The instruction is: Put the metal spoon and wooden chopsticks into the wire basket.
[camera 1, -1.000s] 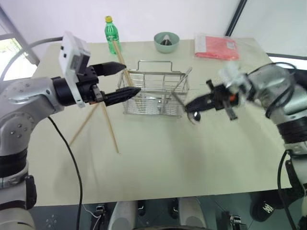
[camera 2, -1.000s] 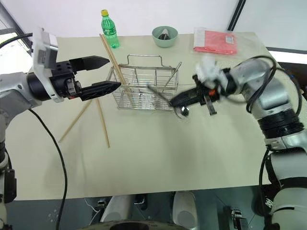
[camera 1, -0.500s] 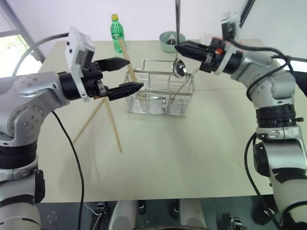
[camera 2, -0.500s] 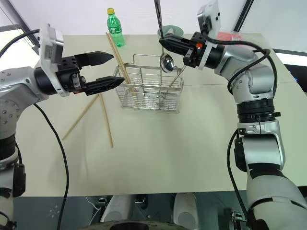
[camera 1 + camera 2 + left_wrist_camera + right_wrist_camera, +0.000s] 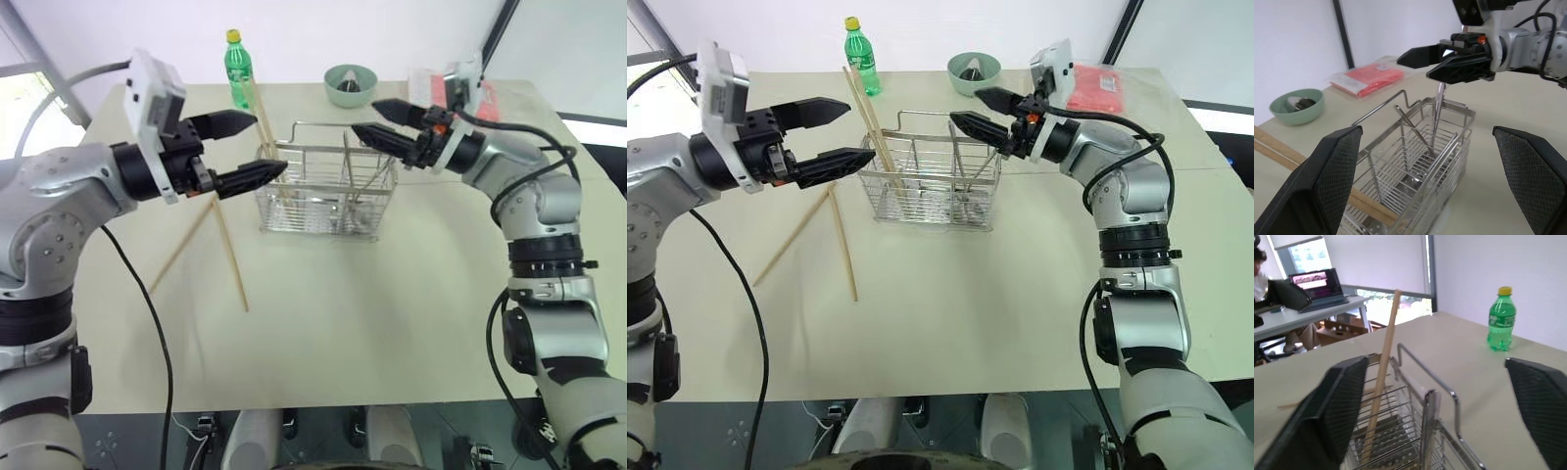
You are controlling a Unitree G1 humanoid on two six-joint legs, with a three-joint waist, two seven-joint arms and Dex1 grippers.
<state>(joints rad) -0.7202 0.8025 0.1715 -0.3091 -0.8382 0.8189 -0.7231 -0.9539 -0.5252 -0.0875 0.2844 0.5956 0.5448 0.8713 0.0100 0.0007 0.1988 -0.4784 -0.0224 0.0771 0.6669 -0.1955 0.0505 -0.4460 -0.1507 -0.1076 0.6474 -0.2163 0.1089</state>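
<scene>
Both grippers stand open and empty over the bench [image 5: 323, 333]: the left gripper [image 5: 240, 149] hovers at the left end of the wire basket [image 5: 323, 196], the right gripper [image 5: 377, 122] above its right end. Nearest me, two wooden chopsticks [image 5: 201, 245] lie loose on the bench beside the basket's left end, splayed apart; they look light, stiff and smooth, likely to roll or skid, so I would pinch one near its middle, fingers across the shaft. Another pair [image 5: 870, 127] leans in the basket's left end, tips poking up past the rim. The metal spoon [image 5: 1436, 125] stands inside the basket, its slim handle upright below the right gripper; it looks hard and slippery. Its bowl is lost behind the wires, and other thin metal pieces lean beside it, hard to tell apart. Farther back stand a green bottle [image 5: 235, 67], a green bowl [image 5: 351, 84] and a red packet [image 5: 1092, 86].
</scene>
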